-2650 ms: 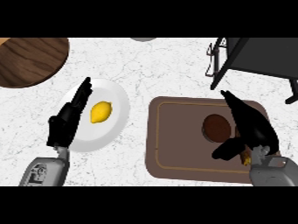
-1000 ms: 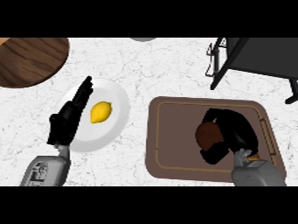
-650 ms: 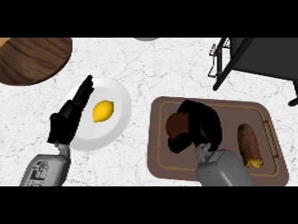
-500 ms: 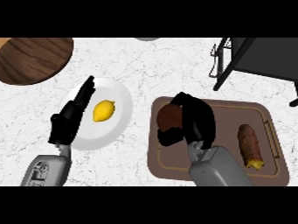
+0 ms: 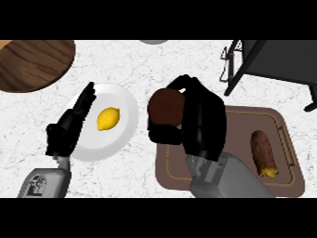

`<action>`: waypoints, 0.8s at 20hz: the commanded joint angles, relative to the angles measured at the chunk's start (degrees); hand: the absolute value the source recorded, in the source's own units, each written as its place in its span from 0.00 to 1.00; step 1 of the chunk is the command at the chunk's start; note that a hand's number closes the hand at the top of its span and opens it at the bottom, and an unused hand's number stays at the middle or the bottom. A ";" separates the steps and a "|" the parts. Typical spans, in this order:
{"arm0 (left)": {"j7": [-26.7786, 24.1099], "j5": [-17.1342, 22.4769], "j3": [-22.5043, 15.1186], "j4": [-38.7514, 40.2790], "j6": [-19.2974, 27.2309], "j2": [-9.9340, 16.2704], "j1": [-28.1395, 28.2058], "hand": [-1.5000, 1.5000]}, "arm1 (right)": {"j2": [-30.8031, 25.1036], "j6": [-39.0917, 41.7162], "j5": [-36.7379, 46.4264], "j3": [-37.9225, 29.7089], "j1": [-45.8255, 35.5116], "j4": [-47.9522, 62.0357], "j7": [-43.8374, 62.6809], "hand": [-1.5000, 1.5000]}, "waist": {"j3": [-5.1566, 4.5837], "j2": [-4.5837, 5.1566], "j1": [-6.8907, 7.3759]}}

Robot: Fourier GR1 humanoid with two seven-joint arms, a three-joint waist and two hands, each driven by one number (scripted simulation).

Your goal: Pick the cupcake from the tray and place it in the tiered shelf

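The brown cupcake (image 5: pixel 165 106) is held by my right hand (image 5: pixel 201 121), whose fingers and thumb curl round it. Hand and cupcake are over the left edge of the brown tray (image 5: pixel 284 139), near the white plate. The black tiered shelf (image 5: pixel 284 58) stands at the back right, apart from the hand. My left hand (image 5: pixel 68 128) rests open with straight fingers over the left rim of the white plate (image 5: pixel 126 135).
A yellow lemon (image 5: pixel 107 118) lies on the white plate. A brown sausage-like food item (image 5: pixel 262 151) lies on the tray's right side. A round wooden board (image 5: pixel 30 65) sits at the back left. A grey object (image 5: pixel 154 42) peeks in at the top edge.
My right hand closed on the cupcake in the tray and carried it left and farther back, to the tray's left edge. The food item on the tray's right came into sight. The left hand stayed put.
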 commanded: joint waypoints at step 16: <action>-3.69 -1.71 -0.86 1.51 1.72 -1.34 3.38 0.50 | -4.85 24.05 15.82 -22.19 -20.70 -8.80 7.09 1.00 | -0.03 -0.07 -0.55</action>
